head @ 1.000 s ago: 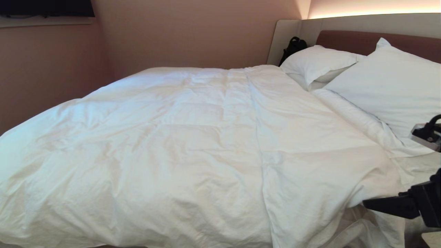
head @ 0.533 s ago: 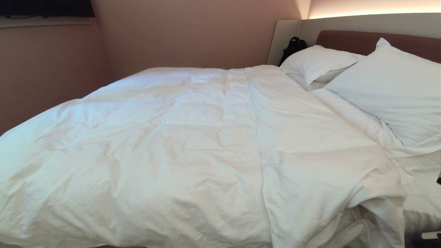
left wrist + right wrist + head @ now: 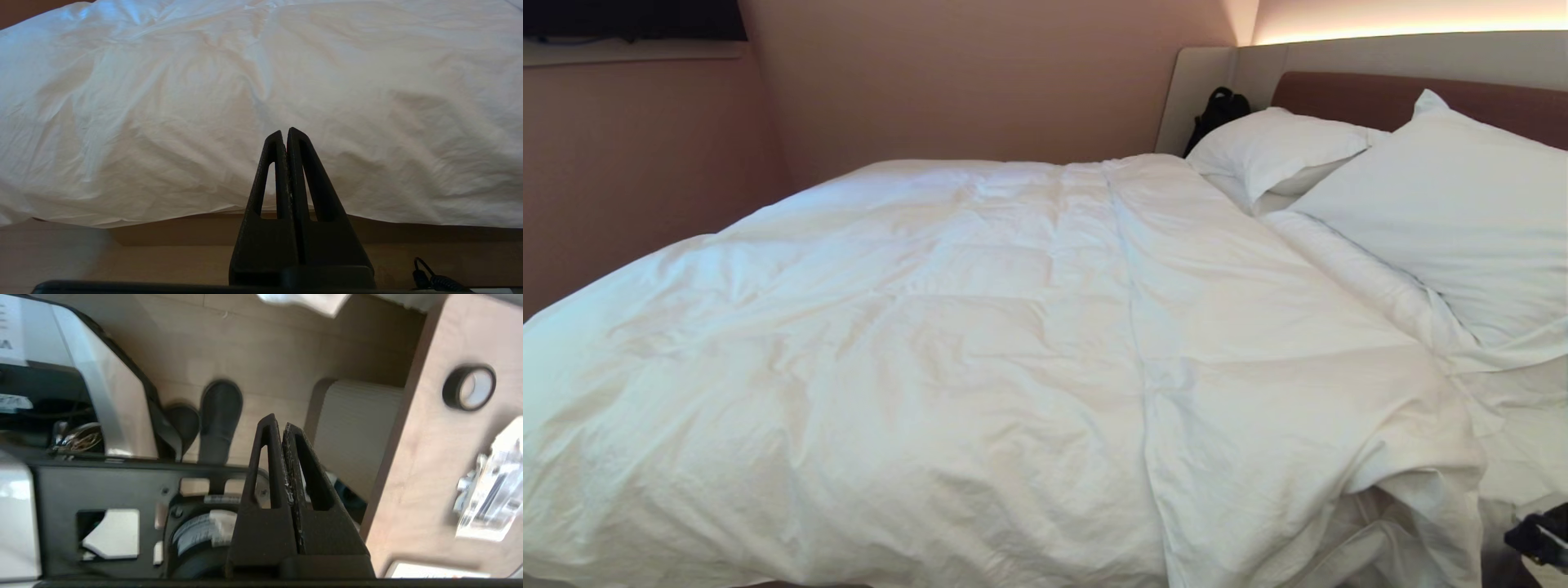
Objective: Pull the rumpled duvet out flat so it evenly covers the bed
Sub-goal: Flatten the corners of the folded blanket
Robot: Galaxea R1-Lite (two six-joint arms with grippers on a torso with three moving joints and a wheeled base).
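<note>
The white puffy duvet lies spread over the bed, wrinkled, and its near right corner is folded over in a rumple. The bed's brown and beige headboard stands at the far right, and white sheet shows beside the duvet. My left gripper is shut and empty. It points at the duvet's hanging edge above the brown base. My right gripper is shut on nothing and points down at the floor beside my base. Only a black part of the right arm shows in the head view.
Two white pillows lean at the headboard, with a black bag behind them. A wall runs along the bed's far side. A wooden bedside table holds a tape roll and a clear plastic item.
My right gripper was open at the duvet's near right corner. It has pulled back and down out of the head view and shut. The corner now lies folded over.
</note>
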